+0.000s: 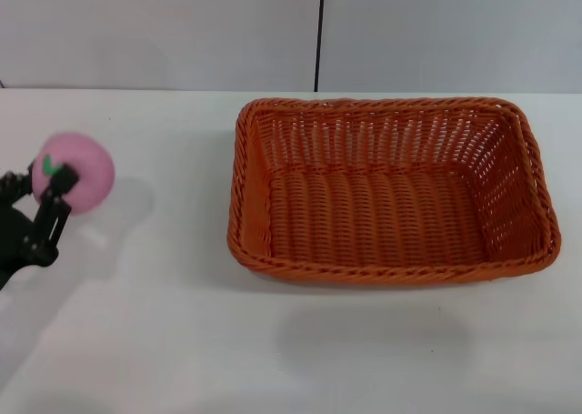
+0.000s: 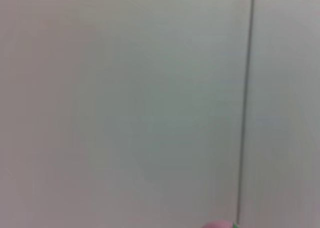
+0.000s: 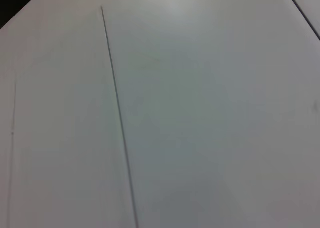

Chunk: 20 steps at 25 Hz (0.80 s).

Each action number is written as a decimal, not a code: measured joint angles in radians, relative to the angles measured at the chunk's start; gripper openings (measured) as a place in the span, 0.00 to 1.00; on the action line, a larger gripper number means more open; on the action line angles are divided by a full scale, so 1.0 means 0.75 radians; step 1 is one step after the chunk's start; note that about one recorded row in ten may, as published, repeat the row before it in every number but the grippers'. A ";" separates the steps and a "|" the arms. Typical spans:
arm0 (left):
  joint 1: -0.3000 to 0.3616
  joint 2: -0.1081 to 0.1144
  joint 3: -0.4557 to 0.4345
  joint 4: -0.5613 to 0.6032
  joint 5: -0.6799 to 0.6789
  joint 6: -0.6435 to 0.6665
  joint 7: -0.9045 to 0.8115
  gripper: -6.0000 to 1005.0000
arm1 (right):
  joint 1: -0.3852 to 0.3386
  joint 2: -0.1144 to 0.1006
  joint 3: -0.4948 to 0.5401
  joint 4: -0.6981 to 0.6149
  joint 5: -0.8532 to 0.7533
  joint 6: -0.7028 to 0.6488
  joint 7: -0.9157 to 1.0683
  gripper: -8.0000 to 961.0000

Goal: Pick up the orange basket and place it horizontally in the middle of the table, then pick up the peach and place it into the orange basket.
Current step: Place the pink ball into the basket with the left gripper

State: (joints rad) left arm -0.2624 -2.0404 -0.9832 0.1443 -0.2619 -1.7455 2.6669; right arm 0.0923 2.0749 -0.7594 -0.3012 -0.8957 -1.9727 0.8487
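Note:
The orange basket [image 1: 391,191] lies lengthwise across the white table [image 1: 273,341], right of centre, with nothing inside it. At the far left my left gripper [image 1: 41,188] is shut on the pink peach [image 1: 82,170], whose green leaf mark faces the fingers. The peach looks lifted, its shadow falling on the table to its right. A sliver of the peach [image 2: 218,224] shows at the edge of the left wrist view. My right gripper is out of view.
A pale wall [image 1: 164,32] with a dark vertical seam [image 1: 319,32] rises behind the table's far edge. White tabletop stretches between the peach and the basket and in front of the basket. The right wrist view holds only a plain white surface with a thin line.

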 joint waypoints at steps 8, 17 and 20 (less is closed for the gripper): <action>-0.079 -0.026 0.172 -0.132 0.031 -0.140 -0.005 0.22 | -0.014 -0.002 0.345 0.161 0.000 0.031 -0.001 0.51; -0.178 -0.040 0.461 -0.585 0.036 0.394 0.005 0.19 | -0.072 -0.001 0.457 0.180 0.000 0.074 -0.002 0.51; -0.201 -0.041 0.487 -0.660 0.059 0.540 0.009 0.29 | -0.074 -0.001 0.458 0.180 0.000 0.081 -0.002 0.51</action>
State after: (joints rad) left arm -0.4130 -2.0710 -0.6183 -0.3505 -0.2174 -1.3402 2.6735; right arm 0.0365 2.0739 -0.4159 -0.1658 -0.8955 -1.9117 0.8471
